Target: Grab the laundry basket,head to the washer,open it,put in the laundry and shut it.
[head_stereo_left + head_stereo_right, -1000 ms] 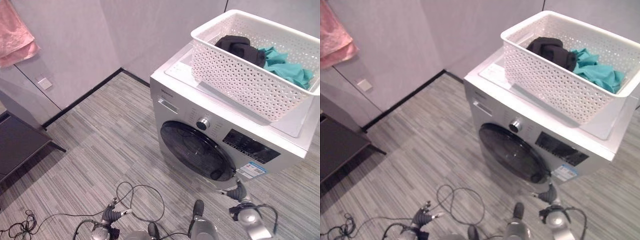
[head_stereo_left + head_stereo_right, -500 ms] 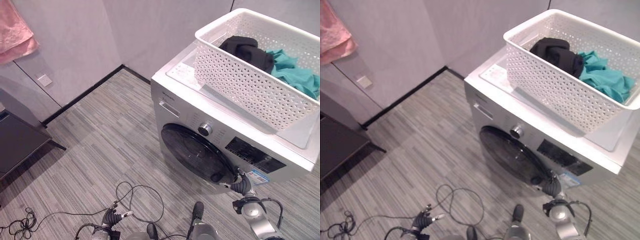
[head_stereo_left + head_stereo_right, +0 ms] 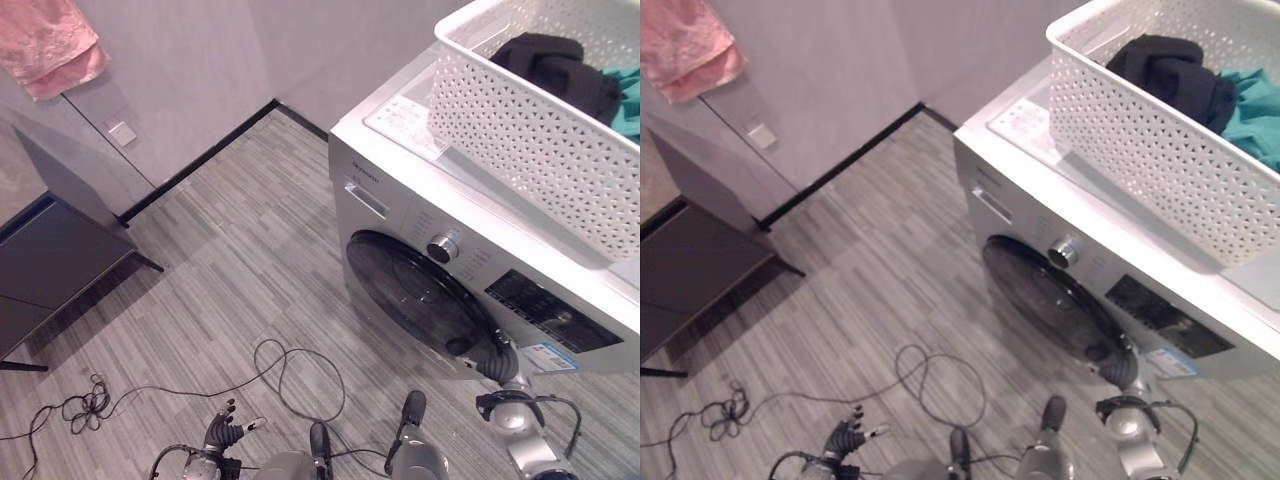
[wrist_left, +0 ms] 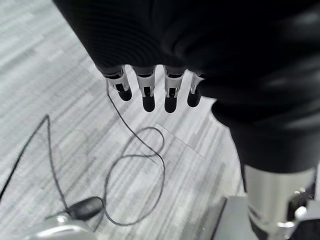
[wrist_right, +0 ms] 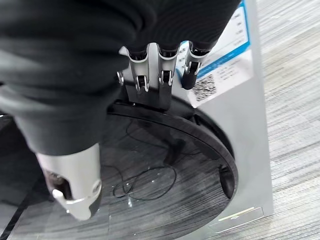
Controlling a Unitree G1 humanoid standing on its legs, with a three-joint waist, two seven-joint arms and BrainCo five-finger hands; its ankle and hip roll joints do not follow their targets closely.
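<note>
White laundry basket (image 3: 540, 150) lengthwise along washer (image 3: 480, 260) top, right hand (image 5: 160, 75) fingers spread open at closed door (image 3: 420, 300) edge, left hand (image 4: 155, 92) fingers loosely straight over floor.

Washer (image 3: 400, 180): stands right, front face toward open floor; round dark door (image 3: 420, 300) closed, blocks drum.
Right hand (image 3: 497, 362): at near-right rim of door, fingers against edge; washer front just beyond.
Basket (image 3: 540, 150): white, occupies most of washer top; narrow bare strip of lid at left and near edges.
Floor (image 3: 230, 260): wide free area left of washer.
Dark table (image 3: 50, 250): far left, against wall, well apart from washer.
Left hand (image 3: 225, 432): low, near left, over bare floor.
</note>
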